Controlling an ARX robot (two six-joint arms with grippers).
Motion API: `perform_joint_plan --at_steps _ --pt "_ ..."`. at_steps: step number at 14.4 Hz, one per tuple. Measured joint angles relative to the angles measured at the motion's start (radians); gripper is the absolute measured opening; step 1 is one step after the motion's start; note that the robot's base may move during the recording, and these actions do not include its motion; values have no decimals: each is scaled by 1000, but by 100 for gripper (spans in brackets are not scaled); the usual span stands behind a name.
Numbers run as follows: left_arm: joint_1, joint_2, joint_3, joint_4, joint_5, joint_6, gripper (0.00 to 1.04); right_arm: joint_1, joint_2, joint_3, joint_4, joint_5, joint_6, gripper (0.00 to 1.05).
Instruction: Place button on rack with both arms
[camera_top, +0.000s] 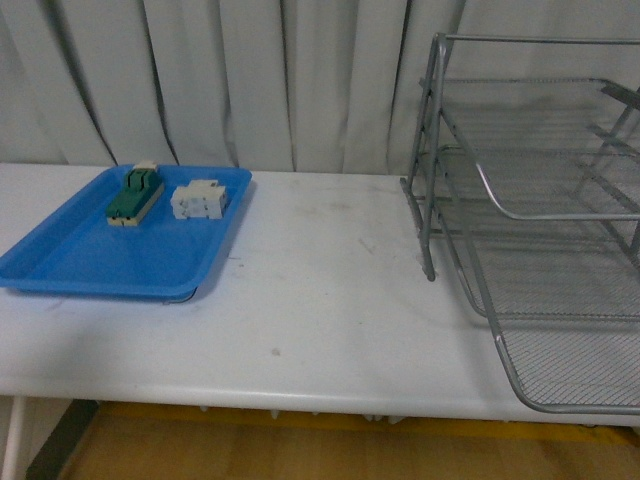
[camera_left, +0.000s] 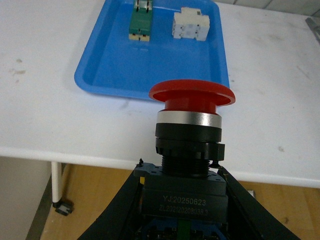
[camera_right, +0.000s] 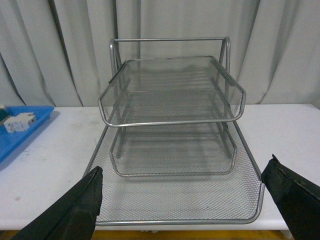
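Soft, even light fills all three views, seemingly from overhead. Shadows are faint: a thin dark band under the front rim of the blue tray (camera_top: 100, 250), near the left edge of the table (camera_top: 320, 300). The front view looks hazy (slightly grainy too). The red cap of the button (camera_left: 189, 130) carries a mild sheen.

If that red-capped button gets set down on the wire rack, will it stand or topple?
The red mushroom-capped push button with black body looks rigid, so the jaws gripping it probably won't deform it. Its wide cap over a narrower neck suggests it may tip on the silver wire-mesh rack. Lying sideways, the round cap might roll.
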Motion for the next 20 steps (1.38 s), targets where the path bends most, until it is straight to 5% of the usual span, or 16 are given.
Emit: perform_joint_plan --at_steps 12,16,20 --pt "-77 86 27 35 -36 -26 36 0 0 0 0 2 0 98" --pt "-360 271 267 70 -105 -56 36 0 0 0 0 2 0 98" --pt "-590 368 309 94 -89 -64 36 0 0 0 0 2 0 98"
